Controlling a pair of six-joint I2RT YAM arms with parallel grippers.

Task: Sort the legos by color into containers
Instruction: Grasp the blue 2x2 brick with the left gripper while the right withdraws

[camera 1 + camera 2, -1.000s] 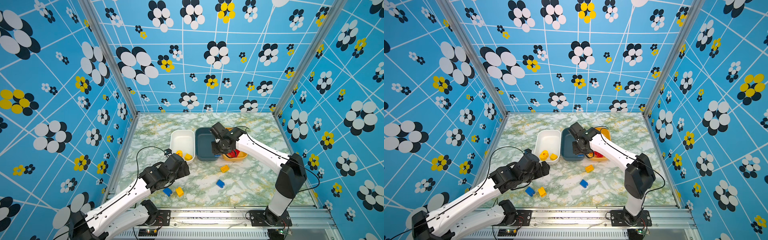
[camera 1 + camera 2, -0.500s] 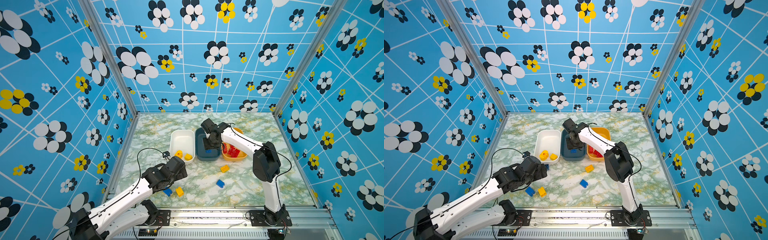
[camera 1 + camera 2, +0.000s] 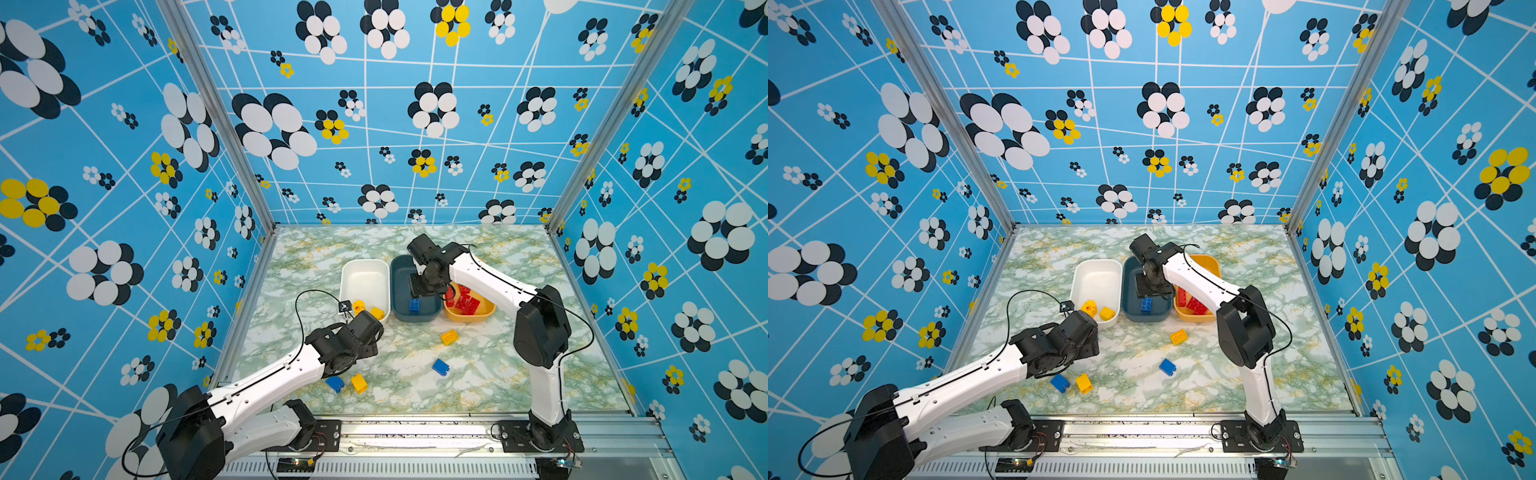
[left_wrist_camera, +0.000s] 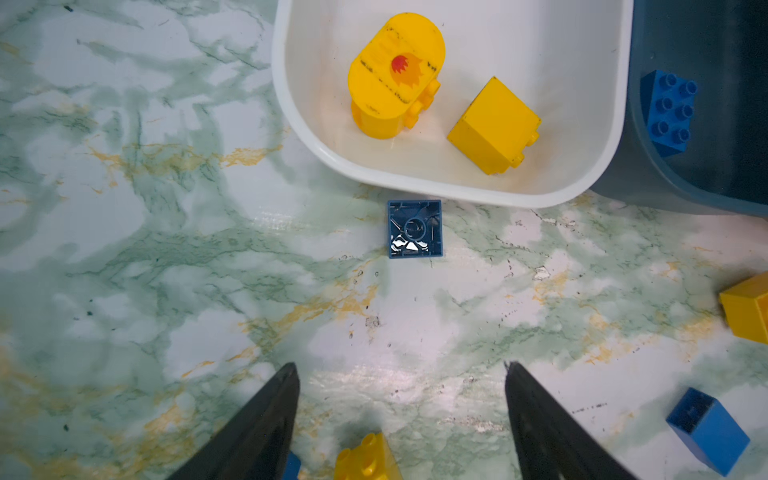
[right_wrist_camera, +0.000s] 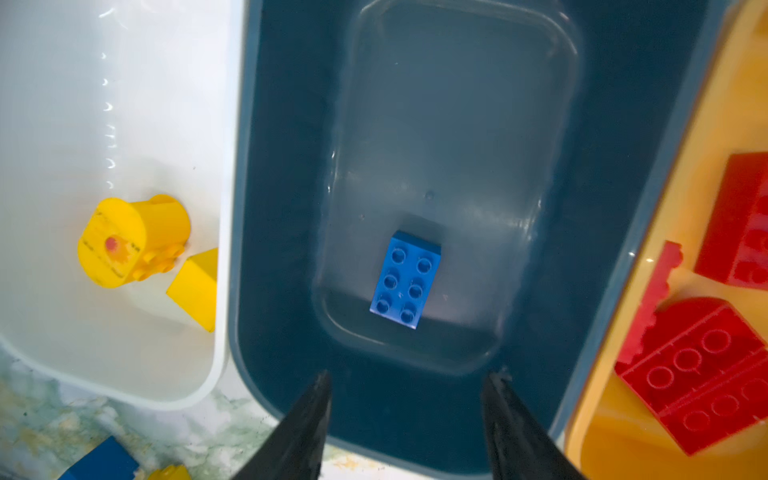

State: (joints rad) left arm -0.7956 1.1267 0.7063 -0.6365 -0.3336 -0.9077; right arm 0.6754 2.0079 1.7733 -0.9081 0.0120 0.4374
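At far centre of marble table (image 3: 498, 374), side by side in a row: white tub (image 3: 365, 270), dark slate tub (image 3: 399, 274), yellow-orange tub (image 3: 469, 318). Same order in both top views.

Above dark slate tub: R gripper (image 5: 410, 374), pointing down, jaws spread, nothing btwn tips. R arm (image 3: 486, 278) crossing over yellow-orange tub to get there. Below gripper, flat on tub floor, studs up: six-stud blue brick (image 5: 405, 280), towards tub's near end.

Inside white tub, near end: rounded yellow pc (image 4: 392, 75) w/ red-orange print, plus yellow cube (image 4: 494, 124). Both tipped on sides, just beside each other.

Inside yellow-orange tub: red bricks (image 5: 698, 374), several, overlapping; exact count unclear.

Low over table, on near side of white tub: L gripper (image 4: 400, 365), jaws spread wide, empty btwn tips. Ahead of tips per wrist cam: upturned blue brick (image 4: 414, 228), hollow side up, on table just beside white tub's rim. Touching or not, can't tell.

Loose on table elsewhere:
- flat yellow brick (image 3: 449, 336), just in front of dark slate and yellow-orange tubs
- lone blue brick (image 3: 441, 367), nearer front edge, apart from the yellow one
- small blue brick (image 3: 335, 384) and small yellow brick (image 3: 359, 383), just beside each other, next to L arm (image 3: 270, 376)
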